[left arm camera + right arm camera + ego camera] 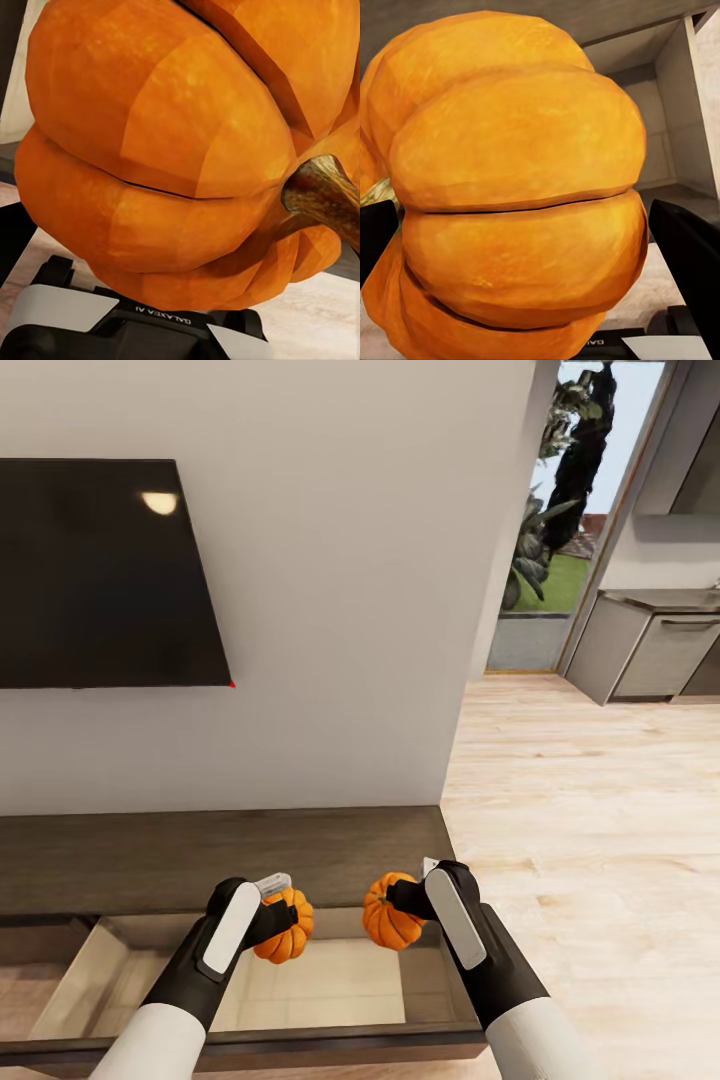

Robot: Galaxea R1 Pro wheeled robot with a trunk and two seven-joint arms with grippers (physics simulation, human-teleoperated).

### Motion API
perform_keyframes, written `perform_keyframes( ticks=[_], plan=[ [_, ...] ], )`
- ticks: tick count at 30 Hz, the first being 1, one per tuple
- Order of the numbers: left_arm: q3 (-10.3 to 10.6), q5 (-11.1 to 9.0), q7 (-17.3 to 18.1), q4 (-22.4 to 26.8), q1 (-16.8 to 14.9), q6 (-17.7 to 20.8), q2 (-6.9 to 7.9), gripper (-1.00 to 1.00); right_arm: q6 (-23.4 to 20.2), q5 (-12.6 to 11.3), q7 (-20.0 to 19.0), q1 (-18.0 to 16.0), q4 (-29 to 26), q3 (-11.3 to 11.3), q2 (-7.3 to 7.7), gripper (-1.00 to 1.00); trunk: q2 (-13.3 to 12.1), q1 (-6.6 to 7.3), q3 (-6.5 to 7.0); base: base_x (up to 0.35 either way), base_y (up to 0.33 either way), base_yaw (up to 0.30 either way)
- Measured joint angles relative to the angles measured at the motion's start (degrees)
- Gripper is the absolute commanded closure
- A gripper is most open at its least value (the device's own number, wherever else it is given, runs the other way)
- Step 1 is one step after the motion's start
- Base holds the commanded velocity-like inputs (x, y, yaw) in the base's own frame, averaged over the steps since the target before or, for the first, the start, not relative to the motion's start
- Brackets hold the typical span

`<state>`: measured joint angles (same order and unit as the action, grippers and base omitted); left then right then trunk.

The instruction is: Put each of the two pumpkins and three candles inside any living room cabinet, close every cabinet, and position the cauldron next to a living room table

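Head view has both arms held over the open drawer (330,980) of the cabinet (220,855), under the wall television (100,570). The left hand (275,910) is pinching the left pumpkin (285,930), and the right hand (410,895) is pinching the right pumpkin (388,925), both hanging above the drawer's pale floor, just apart from each other.

To do this well, I would lower each hand straight down until its pumpkin is below the drawer rim, keep the two apart, and release them away from the near front edge so the drawer can shut.

Left wrist view adds that pumpkin's brown stem (326,191) pointing sideways, so it is tilted; the right wrist view shows the drawer's inner walls (690,112) beyond its pumpkin (517,195).
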<state>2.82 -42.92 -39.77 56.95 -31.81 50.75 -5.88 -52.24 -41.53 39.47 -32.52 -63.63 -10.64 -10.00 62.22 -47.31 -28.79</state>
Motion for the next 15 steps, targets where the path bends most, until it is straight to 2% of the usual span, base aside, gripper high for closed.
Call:
perform_keyframes(
  ticks=[15],
  plan=[
    [-0.3, -0.05, 0.07, 0.42, -0.31, 1.1, 0.31, 1.0, -2.59, -0.15, -0.21, 0.0, 0.0, 0.08, 0.0, 1.0, 6.0, -3.29, -2.69, 0.0, 0.0, 0.0]
  ],
)
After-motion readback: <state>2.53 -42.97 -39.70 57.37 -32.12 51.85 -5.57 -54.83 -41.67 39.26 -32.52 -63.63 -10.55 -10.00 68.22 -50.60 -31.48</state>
